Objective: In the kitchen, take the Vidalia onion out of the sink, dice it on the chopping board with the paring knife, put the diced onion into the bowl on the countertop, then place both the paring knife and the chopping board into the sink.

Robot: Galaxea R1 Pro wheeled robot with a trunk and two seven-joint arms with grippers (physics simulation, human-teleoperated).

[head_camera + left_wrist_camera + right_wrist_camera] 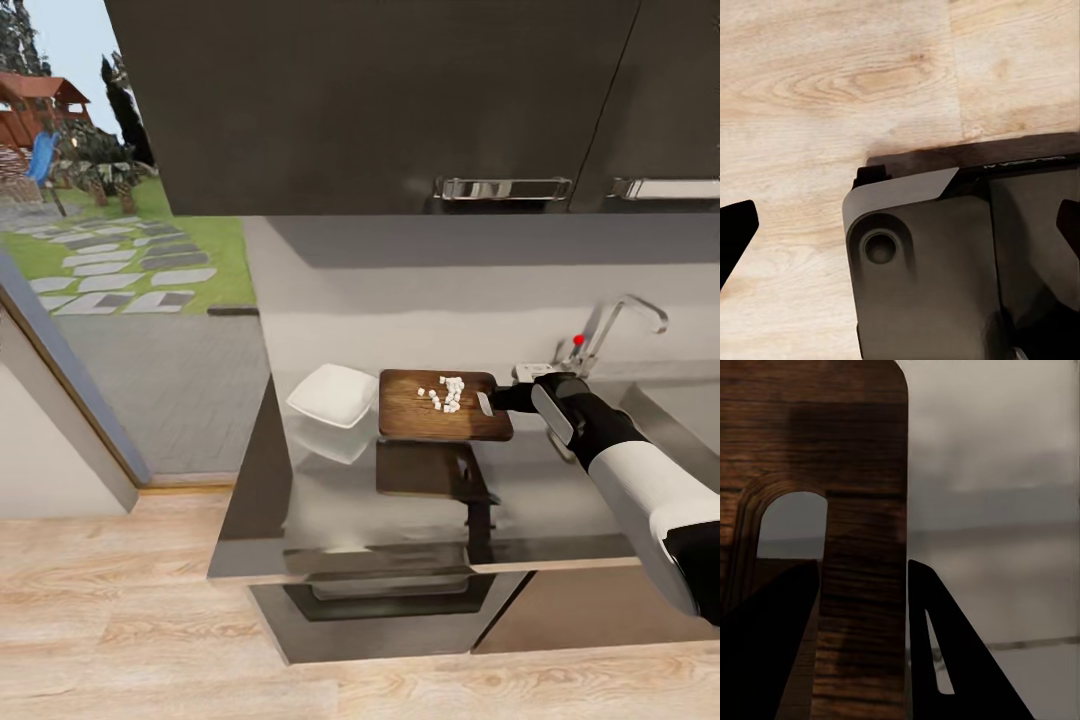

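**Board's in the grip, dice still on it**

The right gripper (497, 399) has its jaws clamped on the slotted end of the chopping board (440, 410), one finger through the slot and one outside the edge (the right wrist view makes that obvious: wood sandwiched between the two dark fingers (945, 660)). The diced onion (447, 393) sits in a loose pile just ahead of the jaws, and the bowl (333, 394) is past the board's far end, just touching it.

My worry: tip too fast or off-line and cubes scatter onto the countertop (420, 520) instead of the bowl. The head view shows the pile; the wrist view doesn't. The left gripper (900, 232) hangs over floor, jaws apart.
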